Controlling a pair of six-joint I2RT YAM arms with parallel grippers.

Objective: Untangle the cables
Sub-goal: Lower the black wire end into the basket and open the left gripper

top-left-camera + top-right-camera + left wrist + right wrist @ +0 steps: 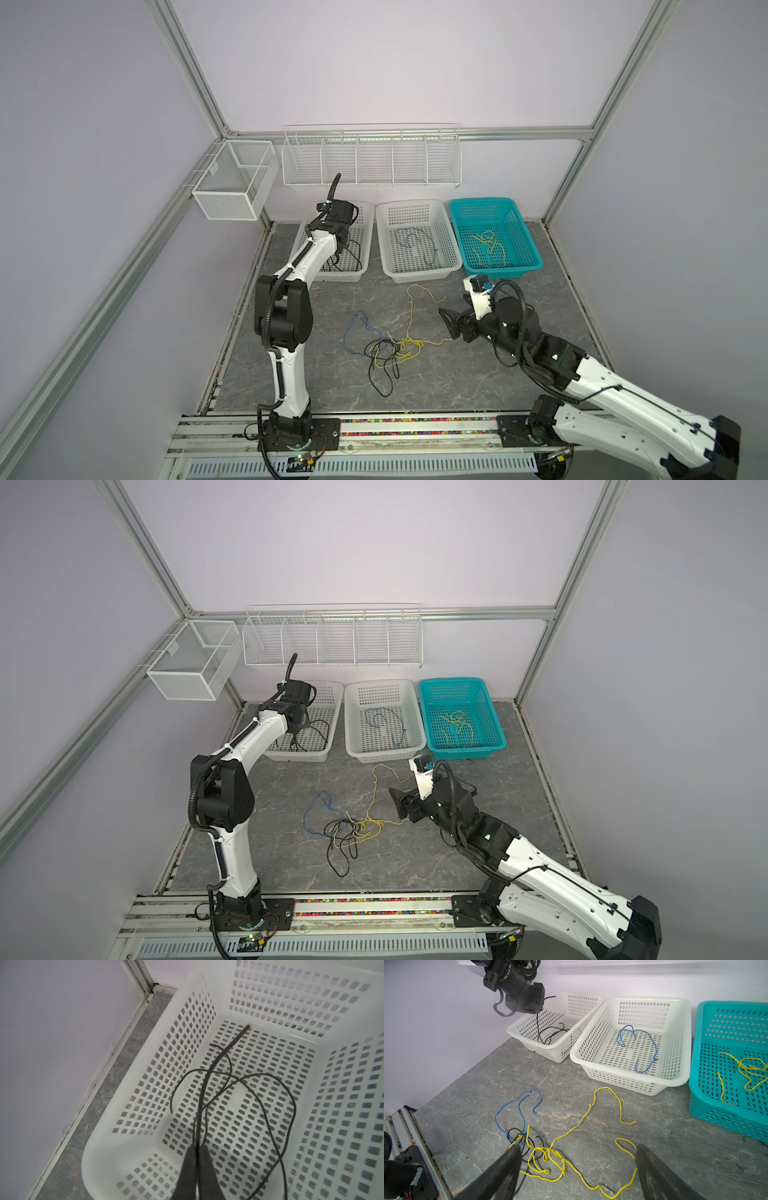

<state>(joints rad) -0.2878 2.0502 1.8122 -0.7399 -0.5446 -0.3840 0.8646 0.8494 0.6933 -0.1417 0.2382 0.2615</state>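
Across the grey tabletop (457, 374), three baskets are being shown in a row at the back: a left white basket (345, 276), a middle white basket (419, 275) and a teal basket (503, 272). Blue cable (415, 245) is being contained by the middle one and yellow cable (490, 245) by the teal one. Near the table's middle, a tangle of black, blue and yellow cables (390, 349) is being borne by the surface. Near it, the right gripper (578, 1148) is being held with jaws spread wide and nothing between them. Over the left white basket, a black cable (216, 1057) is being pinched by the clenched left gripper (197, 1148).
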